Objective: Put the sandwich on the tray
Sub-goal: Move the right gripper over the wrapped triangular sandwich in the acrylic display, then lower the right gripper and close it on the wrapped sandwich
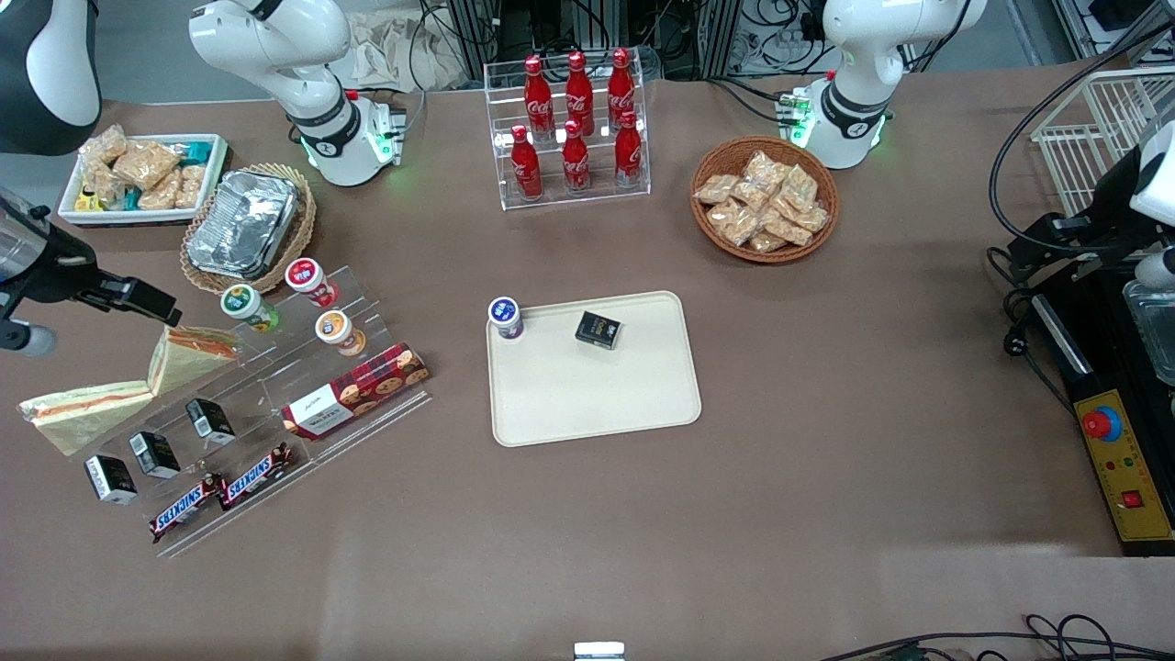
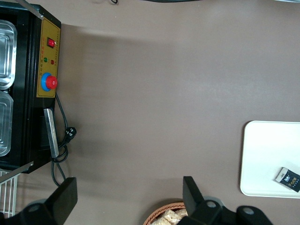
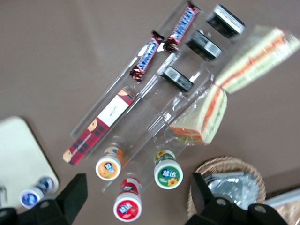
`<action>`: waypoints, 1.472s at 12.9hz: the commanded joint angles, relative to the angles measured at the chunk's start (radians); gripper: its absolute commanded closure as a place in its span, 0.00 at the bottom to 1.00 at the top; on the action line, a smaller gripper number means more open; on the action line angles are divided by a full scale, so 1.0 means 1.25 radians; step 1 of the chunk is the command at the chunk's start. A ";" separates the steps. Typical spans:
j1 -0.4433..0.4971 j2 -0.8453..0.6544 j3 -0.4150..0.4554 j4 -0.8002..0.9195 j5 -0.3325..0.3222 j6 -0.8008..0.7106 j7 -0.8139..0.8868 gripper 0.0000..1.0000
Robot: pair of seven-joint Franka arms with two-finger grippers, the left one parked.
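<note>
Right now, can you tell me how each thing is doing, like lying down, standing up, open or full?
sandwich: on the table, leaning on the clear stand, not on the tray
tray: flat, holding only a small cup and a dark box
end effector: above the snack stand, fingers open, holding nothing
cola bottles: upright in their rack
foil container: lid closed, in a basket

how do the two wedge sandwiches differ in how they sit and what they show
The sandwich rests tipped up against the clear stepped display rack, showing orange-red and green filling layers; the twin sandwich lies flat on the table, showing its broad pale face with a thin orange line. The sandwich lies nearer the gripper, which hovers open well above it, and nearer the tray. Both are clear-wrapped triangular wedges, touching corner to corner, off the tray.
</note>
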 commanded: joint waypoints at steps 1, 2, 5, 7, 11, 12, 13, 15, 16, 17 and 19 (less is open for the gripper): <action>-0.006 0.021 -0.002 0.020 0.012 -0.011 0.098 0.02; -0.029 0.027 -0.006 0.021 0.010 -0.011 0.103 0.03; -0.118 0.063 -0.007 0.022 -0.003 0.002 0.095 0.02; -0.166 0.091 -0.006 0.017 -0.002 0.050 0.095 0.02; -0.228 0.160 -0.008 0.022 -0.003 0.160 0.183 0.02; -0.245 0.178 -0.008 0.023 -0.003 0.185 0.200 0.02; -0.256 0.194 -0.008 0.023 -0.003 0.208 0.202 0.02; -0.267 0.225 -0.008 0.025 -0.003 0.257 0.219 0.02; -0.268 0.237 -0.008 0.025 -0.003 0.276 0.249 0.02; -0.268 0.249 -0.010 0.025 -0.003 0.296 0.281 0.02; -0.267 0.267 -0.019 0.025 -0.004 0.315 0.294 0.02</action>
